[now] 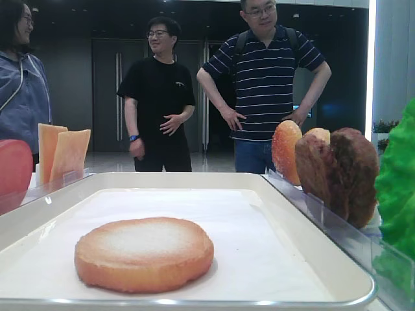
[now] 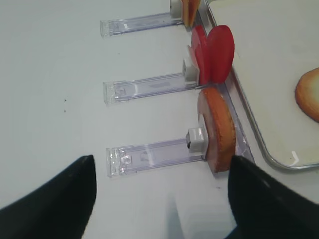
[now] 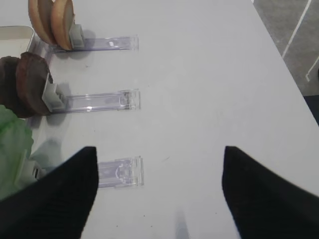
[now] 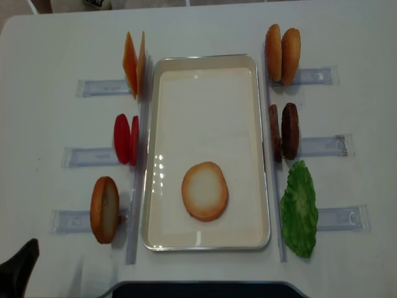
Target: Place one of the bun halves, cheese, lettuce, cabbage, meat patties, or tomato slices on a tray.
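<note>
The white tray [image 4: 260, 149] lies mid-table with a pale-faced bun half [image 4: 205, 191] flat on it. On its left stand cheese [image 4: 133, 64], tomato slices [image 4: 126, 138] and an upright bun half [image 4: 104, 209]. On its right are two bun halves [image 4: 282, 54], meat patties [image 4: 283, 131] and lettuce [image 4: 299, 208]. Cabbage is out of view. My left gripper [image 2: 160, 164] is open and empty over the table, just short of the upright bun half [image 2: 219, 129]. My right gripper [image 3: 159, 152] is open and empty, to the right of the lettuce [image 3: 12, 149].
Each food beside the tray stands in a clear plastic holder rail [image 4: 93, 156] that sticks out sideways from the tray. Three people [image 1: 159, 97] stand beyond the far table edge. The table's right edge [image 3: 294, 69] shows in the right wrist view.
</note>
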{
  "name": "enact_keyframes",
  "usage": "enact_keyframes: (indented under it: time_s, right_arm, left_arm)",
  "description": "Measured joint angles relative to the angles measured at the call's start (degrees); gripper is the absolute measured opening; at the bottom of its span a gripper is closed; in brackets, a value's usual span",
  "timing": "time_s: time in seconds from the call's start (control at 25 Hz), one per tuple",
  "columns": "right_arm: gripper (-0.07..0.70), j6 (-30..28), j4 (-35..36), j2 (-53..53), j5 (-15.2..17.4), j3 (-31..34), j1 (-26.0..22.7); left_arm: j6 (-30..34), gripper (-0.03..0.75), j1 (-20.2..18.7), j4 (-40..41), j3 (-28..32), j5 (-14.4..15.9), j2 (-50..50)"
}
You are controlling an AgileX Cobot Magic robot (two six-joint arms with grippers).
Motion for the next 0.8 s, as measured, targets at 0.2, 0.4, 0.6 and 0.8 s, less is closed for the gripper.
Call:
enact_keyframes:
  time_s: [0.2,0.4,0.6,0.8]
  right_arm:
    - [0.524,0.0,0.0,0.0,0.0,0.0,0.0]
    - [0.524,0.0,0.0,0.0,0.0,0.0,0.0]
    - [0.524,0.0,0.0,0.0,0.0,0.0,0.0]
    - [0.524,0.0,0.0,0.0,0.0,0.0,0.0]
  left_arm:
    - [0.0,0.629,0.0,0.0,0.0,0.0,0.0]
    - [0.0,0.629,-0.1,0.0,0.0,0.0,0.0]
    - [0.0,0.629,-0.1,0.0,0.0,0.0,0.0]
    - [0.0,0.629,-0.1,0.0,0.0,0.0,0.0]
